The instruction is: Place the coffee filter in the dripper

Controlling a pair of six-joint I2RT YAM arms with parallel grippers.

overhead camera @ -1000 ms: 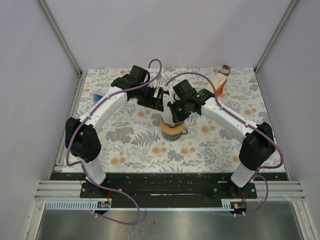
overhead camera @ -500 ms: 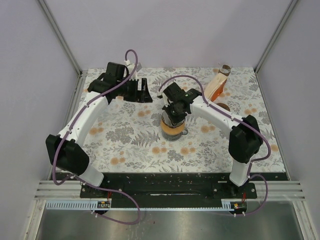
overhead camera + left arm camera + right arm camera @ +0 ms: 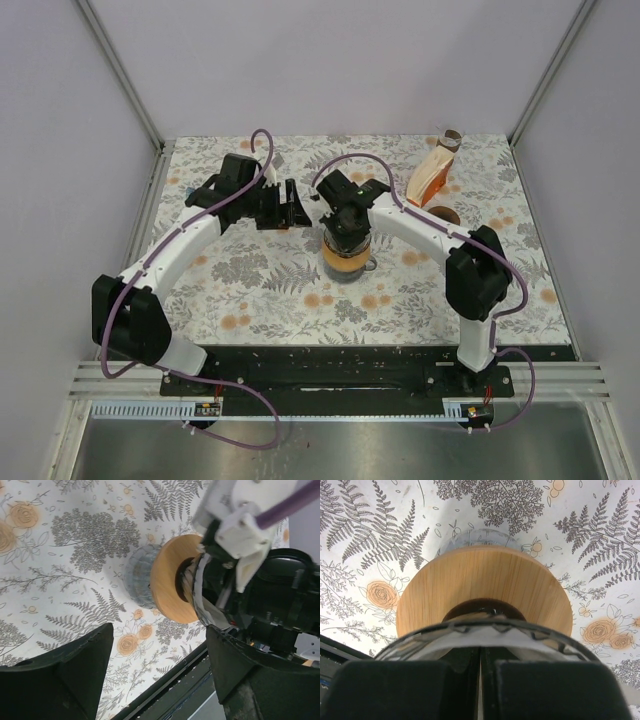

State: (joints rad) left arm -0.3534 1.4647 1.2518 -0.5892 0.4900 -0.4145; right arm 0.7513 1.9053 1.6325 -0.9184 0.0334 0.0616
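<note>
Hovering over dripper (image 3: 346, 262) on counter (image 3: 250, 290), top view: right gripper (image 3: 345, 232); left gripper (image 3: 295, 203) just beside, apart.
Left wrist: left fingers (image 3: 65, 675) spread, empty.
Right wrist: right fingers (image 3: 395, 690) pressed together; white coffee filter (image 3: 485, 639) inside glass dripper rim.

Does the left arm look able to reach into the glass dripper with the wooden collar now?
Probably not: the right gripper covers the glass dripper from above, at the white paper filter. The open left gripper finds only the side free.

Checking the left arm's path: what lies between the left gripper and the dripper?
Only bare tablecloth between left gripper and dripper; left wrist view shows it.
</note>
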